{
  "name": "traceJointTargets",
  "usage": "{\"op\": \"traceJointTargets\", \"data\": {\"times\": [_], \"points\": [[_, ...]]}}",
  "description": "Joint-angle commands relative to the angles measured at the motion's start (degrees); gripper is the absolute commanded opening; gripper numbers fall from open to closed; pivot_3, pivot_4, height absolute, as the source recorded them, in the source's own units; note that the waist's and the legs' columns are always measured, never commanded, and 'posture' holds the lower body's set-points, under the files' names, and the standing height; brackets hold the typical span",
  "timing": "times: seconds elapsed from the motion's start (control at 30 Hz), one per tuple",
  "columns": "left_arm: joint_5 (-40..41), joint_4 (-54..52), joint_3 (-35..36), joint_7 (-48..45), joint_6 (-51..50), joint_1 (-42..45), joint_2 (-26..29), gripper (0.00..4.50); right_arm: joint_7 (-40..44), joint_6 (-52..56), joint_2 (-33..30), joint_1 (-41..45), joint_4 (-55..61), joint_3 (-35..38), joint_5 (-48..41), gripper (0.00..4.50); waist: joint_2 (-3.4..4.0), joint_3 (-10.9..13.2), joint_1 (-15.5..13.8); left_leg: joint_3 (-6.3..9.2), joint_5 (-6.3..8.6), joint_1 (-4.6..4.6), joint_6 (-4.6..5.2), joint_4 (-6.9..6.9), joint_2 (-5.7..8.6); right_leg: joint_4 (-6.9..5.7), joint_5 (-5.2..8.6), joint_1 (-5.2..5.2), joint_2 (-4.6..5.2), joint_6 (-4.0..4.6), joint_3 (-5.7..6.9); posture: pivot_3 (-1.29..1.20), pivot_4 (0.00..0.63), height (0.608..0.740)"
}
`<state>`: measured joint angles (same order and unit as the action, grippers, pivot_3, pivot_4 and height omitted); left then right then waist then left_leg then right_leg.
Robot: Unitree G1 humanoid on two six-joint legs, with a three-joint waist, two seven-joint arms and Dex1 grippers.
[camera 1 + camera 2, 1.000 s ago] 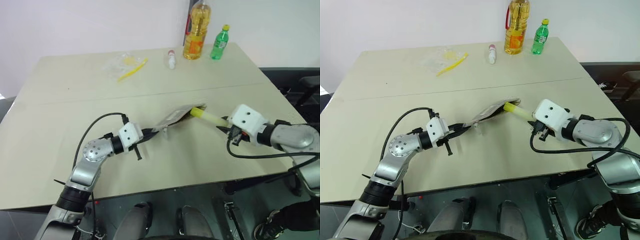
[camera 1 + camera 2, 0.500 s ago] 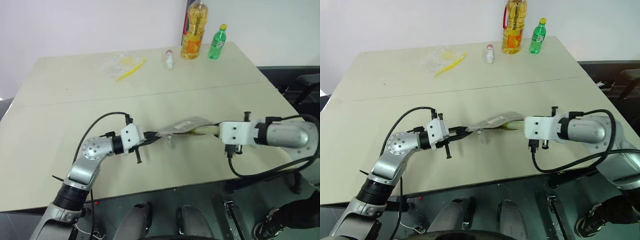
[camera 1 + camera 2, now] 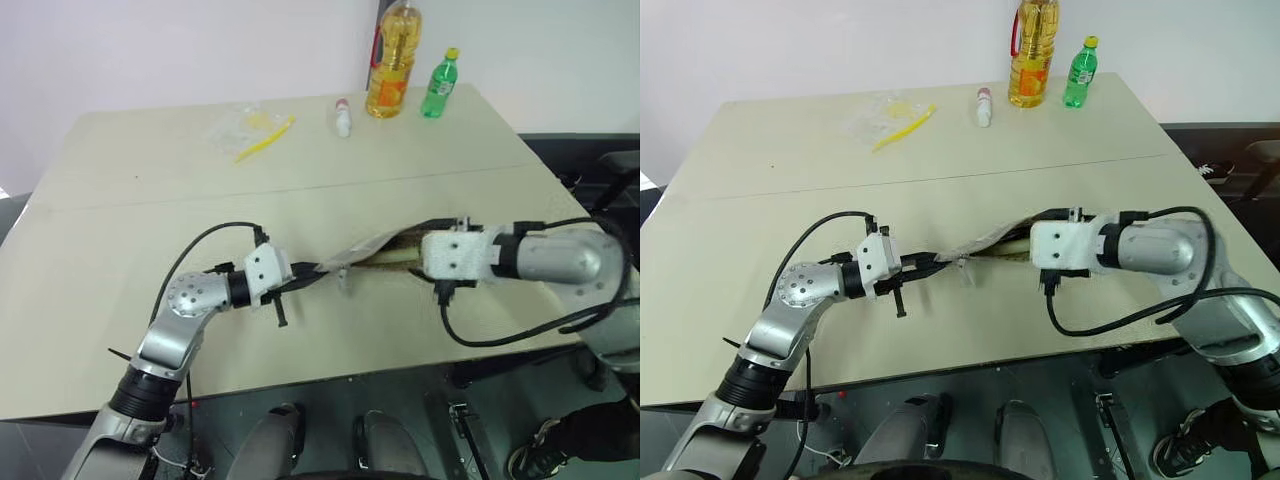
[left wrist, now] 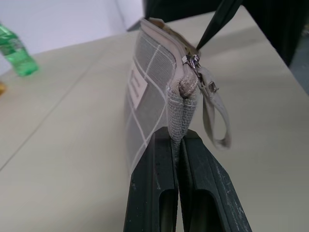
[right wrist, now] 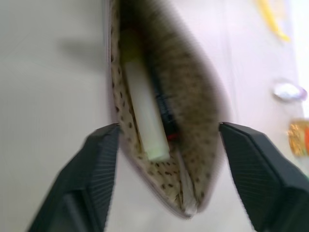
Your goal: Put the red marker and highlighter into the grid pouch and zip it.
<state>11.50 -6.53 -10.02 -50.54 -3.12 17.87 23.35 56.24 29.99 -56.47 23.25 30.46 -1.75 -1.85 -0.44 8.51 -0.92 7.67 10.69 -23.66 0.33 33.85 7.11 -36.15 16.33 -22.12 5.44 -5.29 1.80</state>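
From the head views, a flat grey fabric pouch with thin white grid lines (image 3: 365, 250) hangs lifted above the pale beige table (image 3: 200, 180), stretched between the two arms. The left gripper (image 3: 305, 275) is clamped on the pouch's near corner. The right gripper (image 3: 405, 250) sits at the pouch's open mouth, where a sliver of pale yellow shows. At the far edge of the table stand a tall bottle of amber oil (image 3: 391, 60) and a small green plastic bottle (image 3: 438, 86); close by them lies a small white tube with a red cap (image 3: 343, 117), and further left a clear plastic bag (image 3: 232, 127) with a long thin yellow stick (image 3: 266, 138) beside it.

In the left wrist view, the two black fingers (image 4: 157, 188) are pressed together on the seam end of the grid pouch (image 4: 149, 92), which stands on edge. The metal zipper pull (image 4: 195, 62) and a grey fabric loop (image 4: 215, 116) hang just beside the pinched corner, and a small white label (image 4: 137, 89) shows on the pouch's side.

In the right wrist view, the black fingers (image 5: 94, 179) are spread wide and hold nothing, one on each side of the pouch's open mouth. Inside the speckled lining (image 5: 193, 125) lies the stubby pale yellow translucent highlighter (image 5: 145, 116), and next to it a dark pen body with a bit of red (image 5: 166, 121), seemingly the red marker.
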Motion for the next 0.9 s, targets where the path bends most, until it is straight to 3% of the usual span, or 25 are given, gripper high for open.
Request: {"op": "traceJointTargets", "data": {"times": [0.03, 0.13, 0.2, 0.47, 0.67, 0.8, 0.9], "points": [[1.17, -0.15, 1.80, 5.04, -3.72, 2.19, -2.77, 0.00, -1.02, 10.55, 2.93, 2.24, 4.89, 9.84, -10.26, 3.21, 0.00, 0.00, 0.00, 0.00, 0.00, -0.01, 0.01, 0.01, 0.00, 0.00, -0.03, 0.09, 0.00, -0.05, 0.00, 0.00, 0.150, 0.740], [2.59, 0.90, 2.20, 8.55, -5.73, 3.50, -6.96, 0.00, -5.37, 22.61, 10.65, 2.62, 10.27, 15.73, -21.25, 3.21, -0.07, -0.04, 0.04, 0.02, 0.00, 0.00, 0.02, 0.03, 0.00, -0.01, -0.05, 0.19, -0.01, -0.09, 0.00, 0.00, 0.150, 0.740], [3.85, 1.55, 2.73, 10.81, -7.11, 4.57, -10.18, 0.00, -10.80, 27.46, 17.00, 1.06, 13.15, 15.12, -24.13, 3.21, -0.07, -0.04, 0.14, 0.02, 0.00, -0.01, 0.04, 0.02, 0.00, -0.02, -0.06, 0.17, -0.02, -0.11, 0.00, 0.00, 0.150, 0.740], [6.12, 2.23, 2.60, 11.91, -9.69, 7.15, -14.45, 0.00, -30.26, 29.99, 29.62, -0.79, 9.54, 2.45, -16.51, 3.21, -0.05, -0.06, 0.18, 0.01, 0.00, -0.03, 0.05, 0.02, 0.02, -0.07, -0.07, -0.05, -0.02, -0.10, 0.00, 0.00, 0.150, 0.740], [6.25, 1.97, 2.39, 11.71, -9.88, 7.35, -14.54, 0.00, -34.74, 27.54, 31.97, 0.87, 5.41, -0.22, -13.95, 3.21, -0.04, -0.06, 0.12, 0.01, -0.01, -0.01, 0.05, 0.04, 0.05, -0.07, -0.10, -0.08, -0.03, -0.13, 0.00, 0.00, 0.150, 0.740], [6.16, 1.70, 2.30, 11.80, -9.81, 7.14, -14.49, 0.00, -35.95, 27.24, 33.03, 1.54, 3.97, -0.01, -14.20, 1.88, -0.04, -0.06, 0.16, 0.02, -0.01, -0.01, 0.05, 0.03, 0.05, -0.07, -0.12, -0.08, -0.04, -0.17, 0.00, 0.00, 0.150, 0.740], [6.03, 1.60, 2.44, 12.10, -9.82, 7.04, -14.39, 0.00, -35.92, 27.22, 32.69, 1.63, 4.07, -0.12, -14.26, 0.29, -0.04, -0.06, 0.17, 0.02, -0.02, -0.01, 0.05, 0.03, 0.04, -0.08, -0.13, -0.08, -0.05, -0.17, 0.00, 0.00, 0.150, 0.740]]}}
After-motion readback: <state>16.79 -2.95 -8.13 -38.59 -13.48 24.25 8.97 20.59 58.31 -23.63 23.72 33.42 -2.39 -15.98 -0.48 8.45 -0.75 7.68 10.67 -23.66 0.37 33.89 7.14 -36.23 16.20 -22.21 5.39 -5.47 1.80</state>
